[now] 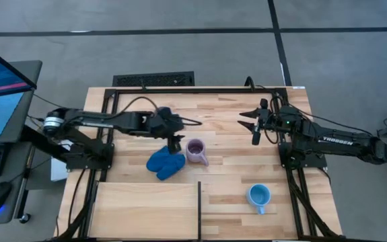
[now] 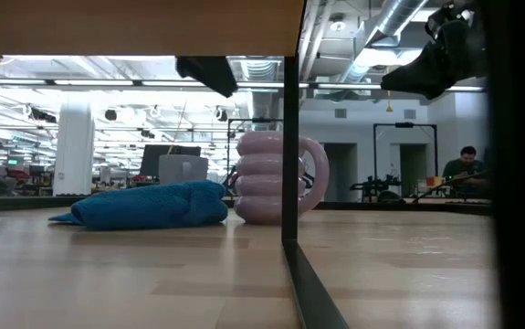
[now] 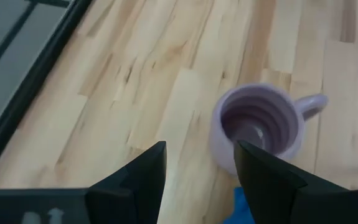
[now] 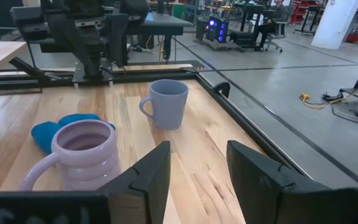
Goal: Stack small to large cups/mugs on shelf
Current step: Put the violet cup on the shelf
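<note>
The pale lilac mug (image 1: 196,150) (image 3: 259,124) (image 4: 85,152) stands upright on its base at mid-table. My left gripper (image 1: 175,141) (image 3: 200,149) hovers open just left of it, above the table, touching nothing. The grey-blue mug (image 4: 168,102) stands upright beyond it, toward the far left, partly under the left arm in the high view. The light blue mug (image 1: 258,195) stands near the front right. The shelf (image 1: 146,208) lies at the front left. My right gripper (image 1: 255,124) (image 4: 198,149) waits open at the far right, above the table.
A royal-blue cloth lump (image 1: 165,163) (image 2: 152,203) lies on the table beside the lilac mug, under my left gripper. The shelf's thin dark edge (image 1: 199,208) runs between the shelf and the light blue mug. Bare planks lie between the lilac mug and my right gripper.
</note>
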Motion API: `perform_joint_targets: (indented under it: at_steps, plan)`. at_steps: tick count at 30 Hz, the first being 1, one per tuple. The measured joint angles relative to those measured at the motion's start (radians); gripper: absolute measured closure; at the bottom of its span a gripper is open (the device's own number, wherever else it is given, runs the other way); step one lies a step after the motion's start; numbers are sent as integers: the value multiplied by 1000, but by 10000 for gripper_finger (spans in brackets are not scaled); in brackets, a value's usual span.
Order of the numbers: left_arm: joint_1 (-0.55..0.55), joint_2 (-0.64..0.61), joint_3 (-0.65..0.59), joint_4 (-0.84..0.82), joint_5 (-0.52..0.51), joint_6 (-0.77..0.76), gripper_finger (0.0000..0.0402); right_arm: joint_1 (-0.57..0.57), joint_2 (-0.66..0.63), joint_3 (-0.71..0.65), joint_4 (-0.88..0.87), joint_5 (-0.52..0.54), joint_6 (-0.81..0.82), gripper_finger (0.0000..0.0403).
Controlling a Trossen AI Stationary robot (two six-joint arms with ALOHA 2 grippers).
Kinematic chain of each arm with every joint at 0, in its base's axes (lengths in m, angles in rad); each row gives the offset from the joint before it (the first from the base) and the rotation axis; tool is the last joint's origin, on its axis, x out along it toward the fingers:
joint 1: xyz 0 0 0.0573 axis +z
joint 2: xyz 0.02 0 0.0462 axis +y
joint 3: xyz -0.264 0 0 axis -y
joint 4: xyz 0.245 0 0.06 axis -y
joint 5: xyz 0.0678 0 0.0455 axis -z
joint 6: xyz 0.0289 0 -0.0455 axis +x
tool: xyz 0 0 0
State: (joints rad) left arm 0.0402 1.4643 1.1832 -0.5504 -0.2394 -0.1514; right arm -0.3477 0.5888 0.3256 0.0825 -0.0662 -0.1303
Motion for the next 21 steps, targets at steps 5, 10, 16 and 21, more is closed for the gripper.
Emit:
perform_joint_targets:
  at_steps: [5, 10, 16, 21]
  plan:
    - [0, 100, 110, -70, 47, -39, 221, 0, 0, 0, 0, 0, 0, 225]
    - [0, 177, 186, -137, 76, -83, 221, 0, 0, 0, 0, 0, 0, 222]
    - [1, 223, 209, -141, 131, -132, 221, 0, 0, 0, 8, 0, 0, 225]
    - [1, 224, 209, -140, 131, -155, 221, 0, 0, 0, 8, 0, 1, 224]
